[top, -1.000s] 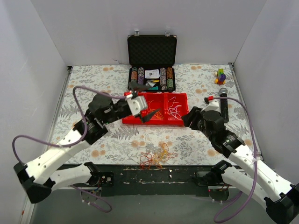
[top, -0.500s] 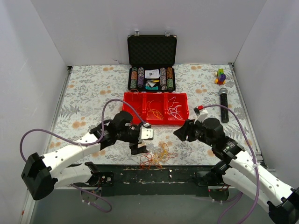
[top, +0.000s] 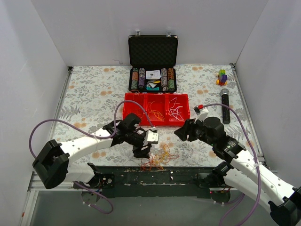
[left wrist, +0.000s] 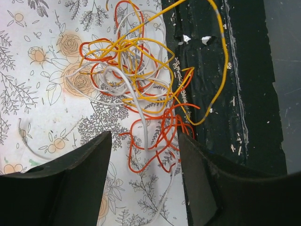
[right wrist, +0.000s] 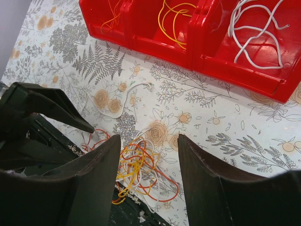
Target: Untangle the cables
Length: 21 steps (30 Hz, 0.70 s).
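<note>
The cables (top: 158, 159) lie in a messy bunch at the near edge of the tabletop (top: 94, 94), close to the middle. The bunch is longer from side to side than from front to back, so its long way runs along that near edge. Orange, yellow, red and white loops cross over each other. One yellow wire (left wrist: 221, 70) pokes out over the black strip (left wrist: 254, 94) at the edge and bends back.

The left pincer (top: 142, 151) is down low at the left end of the bunch. Its arm reaches across the front of the tabletop. The pincer points down at the cables. Its two fingers stand apart with red loops lying between them, and they squeeze nothing.

The right pincer (top: 181, 133) hangs a bit further back, to the right of the bunch, and does not touch it. Its arm leans in from the right. Its fingers stand apart too, with nothing between them.

A loose white wire (right wrist: 123, 98) lies on the tabletop just behind the bunch.

Further back sits a red tray (right wrist: 155, 47) with three parts. The left part holds thin orange wires, the middle part yellow ones and the right part white ones. Behind the tray a black case (top: 153, 49) stands open with its lid up, and rows of round chips sit inside. A microphone (top: 225, 106) lies to the right of the tray. Some small toy blocks (top: 221, 76) sit in the far right corner.
</note>
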Each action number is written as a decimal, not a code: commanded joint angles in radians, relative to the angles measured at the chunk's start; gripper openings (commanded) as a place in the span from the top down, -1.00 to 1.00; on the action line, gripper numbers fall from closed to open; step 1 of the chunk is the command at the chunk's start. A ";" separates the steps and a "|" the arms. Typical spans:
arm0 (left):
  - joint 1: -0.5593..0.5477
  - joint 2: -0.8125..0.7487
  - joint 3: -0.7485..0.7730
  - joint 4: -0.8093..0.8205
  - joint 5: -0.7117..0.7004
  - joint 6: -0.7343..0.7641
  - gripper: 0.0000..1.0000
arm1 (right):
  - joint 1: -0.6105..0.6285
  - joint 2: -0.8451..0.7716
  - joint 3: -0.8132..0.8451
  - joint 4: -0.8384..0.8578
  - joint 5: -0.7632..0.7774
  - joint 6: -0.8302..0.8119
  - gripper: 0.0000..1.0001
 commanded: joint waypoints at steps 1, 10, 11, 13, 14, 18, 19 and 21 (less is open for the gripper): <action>0.004 0.033 0.007 0.089 0.025 -0.006 -0.09 | 0.007 0.000 0.048 0.034 0.010 -0.017 -0.20; 0.004 0.051 0.054 0.170 -0.056 -0.040 1.00 | 0.018 -0.010 0.023 0.064 -0.013 -0.028 -0.26; 0.005 0.042 0.080 0.169 -0.071 -0.048 1.00 | 0.023 -0.004 0.020 0.076 -0.024 -0.030 -0.27; 0.007 0.022 0.137 0.155 -0.093 -0.058 1.00 | 0.039 0.003 0.016 0.102 -0.025 -0.031 -0.31; 0.007 0.015 0.171 0.144 -0.100 -0.066 1.00 | 0.050 0.008 0.017 0.116 -0.021 -0.034 -0.33; 0.007 -0.042 0.295 0.097 -0.120 -0.069 1.00 | 0.111 0.055 0.057 0.149 0.005 -0.065 -0.43; 0.007 -0.057 0.321 0.091 -0.128 -0.066 1.00 | 0.131 0.071 0.069 0.152 0.016 -0.074 -0.45; 0.007 -0.090 0.366 0.074 -0.128 -0.065 1.00 | 0.176 0.104 0.089 0.162 0.040 -0.089 -0.47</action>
